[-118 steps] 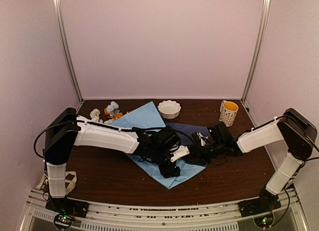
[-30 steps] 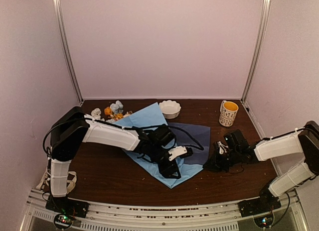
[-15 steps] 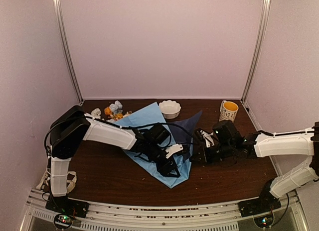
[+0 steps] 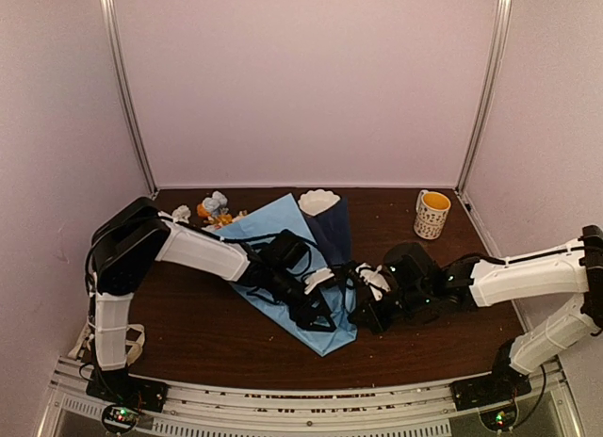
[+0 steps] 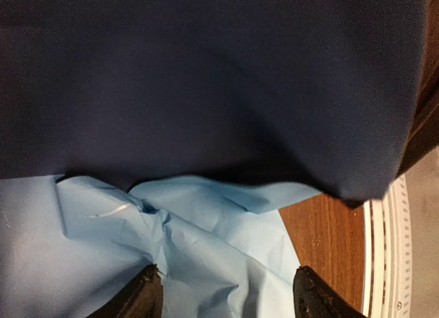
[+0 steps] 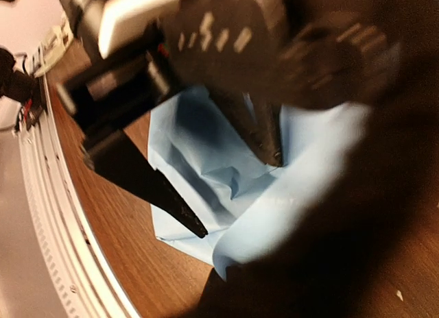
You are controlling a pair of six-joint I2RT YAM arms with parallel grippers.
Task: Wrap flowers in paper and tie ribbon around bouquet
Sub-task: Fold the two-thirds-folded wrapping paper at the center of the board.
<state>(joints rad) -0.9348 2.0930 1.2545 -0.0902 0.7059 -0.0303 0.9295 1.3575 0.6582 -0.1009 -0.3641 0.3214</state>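
Thin paper (image 5: 206,249) under my left pincer (image 5: 226,301): matt, creased light blue, and its darker face at twelve o'clock hangs smooth and dull. The fingers (image 5: 140,297) look matt black plastic, slightly rough. The tabletop (image 4: 207,333) is dark wood grain with a faint sheen. Metal rail (image 4: 283,399) at six o'clock, ribbed.

Flowers (image 4: 212,209) left of paper (image 4: 273,220); bowl (image 4: 317,200) behind; mug (image 4: 432,215) right.
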